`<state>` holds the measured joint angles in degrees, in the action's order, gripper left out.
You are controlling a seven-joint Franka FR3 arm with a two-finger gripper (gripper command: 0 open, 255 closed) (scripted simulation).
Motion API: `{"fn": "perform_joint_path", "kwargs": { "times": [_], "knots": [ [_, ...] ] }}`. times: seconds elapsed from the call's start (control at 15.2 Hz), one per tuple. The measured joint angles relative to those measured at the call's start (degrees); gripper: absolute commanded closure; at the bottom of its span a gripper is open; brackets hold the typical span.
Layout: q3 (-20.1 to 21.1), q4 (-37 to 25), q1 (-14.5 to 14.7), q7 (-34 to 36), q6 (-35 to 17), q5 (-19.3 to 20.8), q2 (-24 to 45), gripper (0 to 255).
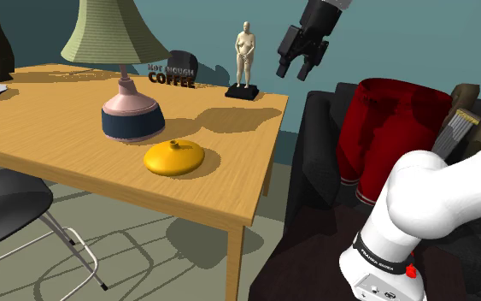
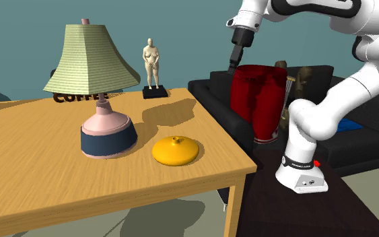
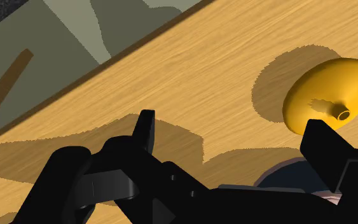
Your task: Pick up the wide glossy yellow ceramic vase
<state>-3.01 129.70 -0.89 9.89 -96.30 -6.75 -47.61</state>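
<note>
We see the white Franka arm with dark joints [image 2: 314,114] arching high toward the shoulder view's left. Its all-black two-finger gripper [image 1: 292,73] hangs aloft, pointing down, fingers [image 3: 147,127] apart and clasping nothing.

We find open air all around the top of the vase [image 1: 173,158], and nothing stands between it and our gripper [image 1: 301,58], which hangs high with its fingers spread apart. Bare wood of the table [image 1: 42,120] lies between the vase and the edge by the sofa [image 1: 311,162], so that side is free. The lamp [image 1: 131,111] is the near obstacle: its base stands just beside the vase, and its wide shade spreads out above. The figurine [image 1: 245,56] and the coffee sign [image 1: 172,75] stand at the far edge, well apart. A red object [image 1: 384,128] rises from the sofa beside the table.
</note>
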Motion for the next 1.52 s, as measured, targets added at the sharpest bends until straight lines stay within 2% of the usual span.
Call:
{"fn": "perform_joint_path", "kwargs": {
  "times": [0.13,0.33,0.79,1.52],
  "knots": [
    [0.61,-0.59,0.18,0.48,-0.06,-0.14,0.86,0],
    [3.17,-2.66,0.95,2.29,-1.29,-0.49,5.61,0],
    [10.64,-10.55,2.68,8.5,-3.16,-0.36,19.35,0],
    [19.96,-29.02,5.59,18.84,-1.71,5.51,44.26,0]
  ]
}}
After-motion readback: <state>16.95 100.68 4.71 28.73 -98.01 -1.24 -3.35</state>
